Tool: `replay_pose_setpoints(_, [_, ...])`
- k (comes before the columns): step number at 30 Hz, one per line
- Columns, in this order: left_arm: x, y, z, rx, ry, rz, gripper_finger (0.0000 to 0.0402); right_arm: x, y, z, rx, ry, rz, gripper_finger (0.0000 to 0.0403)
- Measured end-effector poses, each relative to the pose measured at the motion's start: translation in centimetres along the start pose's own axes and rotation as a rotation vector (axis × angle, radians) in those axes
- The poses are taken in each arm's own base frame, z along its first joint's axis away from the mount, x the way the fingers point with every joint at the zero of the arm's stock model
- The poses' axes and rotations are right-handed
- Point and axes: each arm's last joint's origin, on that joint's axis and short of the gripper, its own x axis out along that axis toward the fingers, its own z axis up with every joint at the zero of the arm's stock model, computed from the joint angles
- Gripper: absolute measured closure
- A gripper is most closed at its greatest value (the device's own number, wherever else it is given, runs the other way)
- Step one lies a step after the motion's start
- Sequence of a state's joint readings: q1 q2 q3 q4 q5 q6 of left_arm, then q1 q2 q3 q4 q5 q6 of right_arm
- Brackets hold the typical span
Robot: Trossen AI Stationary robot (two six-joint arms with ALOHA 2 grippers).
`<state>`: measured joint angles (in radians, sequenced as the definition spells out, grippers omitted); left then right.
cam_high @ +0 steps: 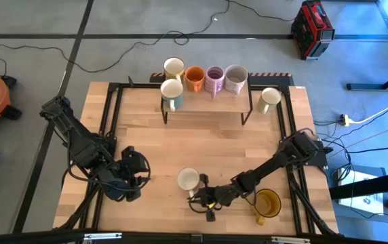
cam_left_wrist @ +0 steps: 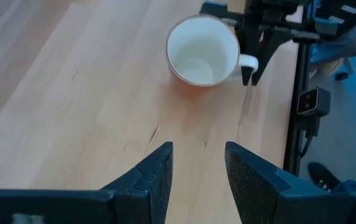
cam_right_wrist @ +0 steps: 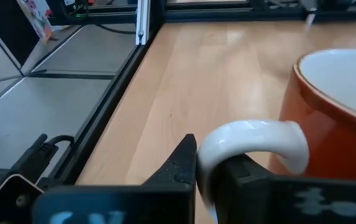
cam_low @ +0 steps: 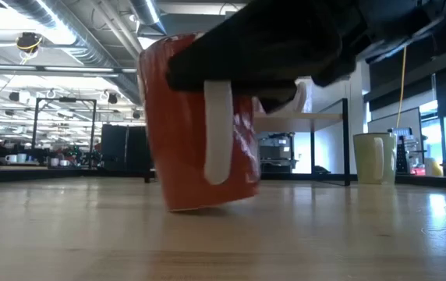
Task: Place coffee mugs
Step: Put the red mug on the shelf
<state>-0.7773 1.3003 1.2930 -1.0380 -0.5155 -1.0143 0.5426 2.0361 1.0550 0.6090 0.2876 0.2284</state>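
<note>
An orange coffee mug (cam_high: 188, 179) with a white inside and a white handle hangs tilted just above the tabletop near the table's near edge; my right gripper (cam_high: 201, 191) is shut on it. The low view shows the orange mug (cam_low: 199, 125) close up, under the dark gripper. My left gripper (cam_left_wrist: 198, 168) is open, a little to the mug's left, and touches nothing. An amber-yellow mug (cam_high: 267, 202) stands on its base by the right arm. A cream mug (cam_high: 270, 99) stands to the right of the rack. Several mugs, cream (cam_high: 173, 66), orange (cam_high: 195, 78), lilac (cam_high: 214, 80) and grey (cam_high: 236, 78), stand on the rack. My right gripper holds the orange mug by its white handle (cam_right_wrist: 252, 140), pinched between the two fingers (cam_right_wrist: 181, 165) at the loop's upper part. The fingers reach in from the table's right. The mug tilts: one edge of its base (cam_low: 175, 206) is just off the tabletop and the other is higher.
A low black-framed wooden rack (cam_high: 207, 102) stands at the table's far side. A black frame (cam_high: 112, 122) runs along the table's left and right edges. Bare wood (cam_high: 201, 142) lies between the rack and the grippers. Cables and a red case lie on the floor beyond.
</note>
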Motion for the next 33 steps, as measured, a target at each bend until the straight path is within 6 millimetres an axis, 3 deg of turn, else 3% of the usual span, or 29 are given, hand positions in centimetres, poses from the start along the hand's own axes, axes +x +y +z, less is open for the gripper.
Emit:
replay_pose_setpoints(9, [-2.1,0.8,0.1,0.031,-0.022,-0.069,0.0260,-2.0,-0.6,3.8,-0.021,-0.069,-0.040,0.0395])
replay_pose_setpoints(15, [-4.2,2.1,0.5,0.063,-0.061,-0.129,0.0260,-3.8,-2.7,7.3,0.006,-0.131,-0.081,0.0395])
replay_pose_setpoints(22, [-5.7,3.4,0.8,0.126,-0.102,-0.167,0.0260,-5.7,-6.9,10.8,0.016,-0.182,-0.152,0.0395])
replay_pose_setpoints(33, [-6.4,4.2,1.1,0.160,-0.193,-0.113,0.0260,-7.3,-15.3,13.1,-0.064,-0.187,-0.187,0.0395])
